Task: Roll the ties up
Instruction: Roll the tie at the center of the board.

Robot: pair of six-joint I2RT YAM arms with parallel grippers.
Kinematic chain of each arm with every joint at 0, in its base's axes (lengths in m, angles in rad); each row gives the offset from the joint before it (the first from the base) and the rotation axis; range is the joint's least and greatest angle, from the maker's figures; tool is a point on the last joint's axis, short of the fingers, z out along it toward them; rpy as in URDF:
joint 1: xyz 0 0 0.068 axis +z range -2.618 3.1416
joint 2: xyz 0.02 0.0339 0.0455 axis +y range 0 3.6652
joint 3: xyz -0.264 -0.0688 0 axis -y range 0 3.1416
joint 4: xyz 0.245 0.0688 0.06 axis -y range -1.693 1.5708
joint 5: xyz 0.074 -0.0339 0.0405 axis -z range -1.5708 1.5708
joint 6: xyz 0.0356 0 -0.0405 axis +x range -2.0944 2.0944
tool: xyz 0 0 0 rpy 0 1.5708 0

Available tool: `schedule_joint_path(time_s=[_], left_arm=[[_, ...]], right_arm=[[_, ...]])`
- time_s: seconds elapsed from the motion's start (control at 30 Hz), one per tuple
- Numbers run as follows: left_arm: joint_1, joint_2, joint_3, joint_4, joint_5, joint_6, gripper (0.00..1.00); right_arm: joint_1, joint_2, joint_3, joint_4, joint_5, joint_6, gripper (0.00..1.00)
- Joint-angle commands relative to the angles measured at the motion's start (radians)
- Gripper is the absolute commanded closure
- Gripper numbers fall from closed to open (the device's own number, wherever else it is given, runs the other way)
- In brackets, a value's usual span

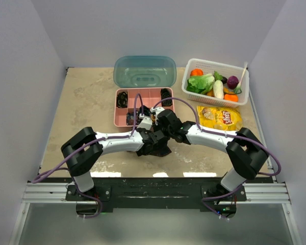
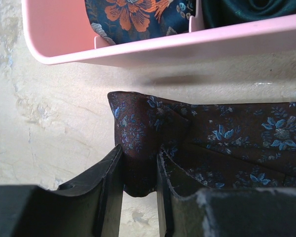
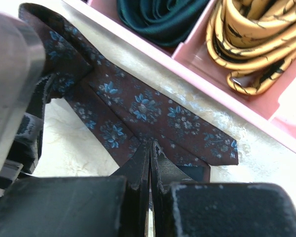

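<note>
A dark maroon tie with small blue flowers (image 2: 227,143) lies on the table just in front of the pink tray (image 2: 187,47). My left gripper (image 2: 138,173) is shut on a folded end of it. My right gripper (image 3: 150,148) is shut, its tips over the tie (image 3: 148,106) near its wide pointed end. In the top view both grippers, left (image 1: 150,143) and right (image 1: 164,135), meet over the tie and hide most of it. Rolled ties sit in the tray: orange-flowered (image 2: 133,12), dark green (image 3: 158,17), gold (image 3: 251,39).
The pink tray (image 1: 143,94) stands just behind the grippers, with its teal lid (image 1: 144,71) behind it. A white basket of toy vegetables (image 1: 215,81) is at the back right. A yellow chip bag (image 1: 222,118) lies beside the right arm.
</note>
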Motion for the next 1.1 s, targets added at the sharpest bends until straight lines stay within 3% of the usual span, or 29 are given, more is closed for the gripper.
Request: schedule_joint_path(time_s=[0.0,0.13,0.2,0.4,0.73,0.9,1.07], left_arm=[[-0.042,0.024,0.024,0.085,0.048,-0.024,0.91],[-0.047,-0.002,0.001,0.149,0.092,0.008,0.85],[-0.047,-0.028,-0.011,0.192,0.117,0.025,0.68],[-0.047,-0.092,-0.062,0.315,0.190,0.075,0.52],[-0.041,-0.153,-0.115,0.418,0.282,0.095,0.40],[-0.012,-0.268,-0.155,0.471,0.321,0.106,0.28],[0.041,-0.379,-0.197,0.510,0.380,0.129,0.24]], right_arm=[[-0.007,-0.030,0.001,0.040,-0.011,0.014,1.00],[-0.010,-0.032,-0.002,0.044,-0.014,0.017,1.00],[-0.010,-0.038,-0.005,0.045,-0.012,0.018,1.00],[-0.013,-0.056,-0.009,0.047,-0.012,0.020,1.00],[-0.013,-0.066,-0.004,0.040,-0.020,0.018,1.00],[-0.013,-0.075,-0.001,0.040,-0.032,0.009,1.00],[-0.013,-0.081,0.011,0.047,-0.041,-0.003,1.00]])
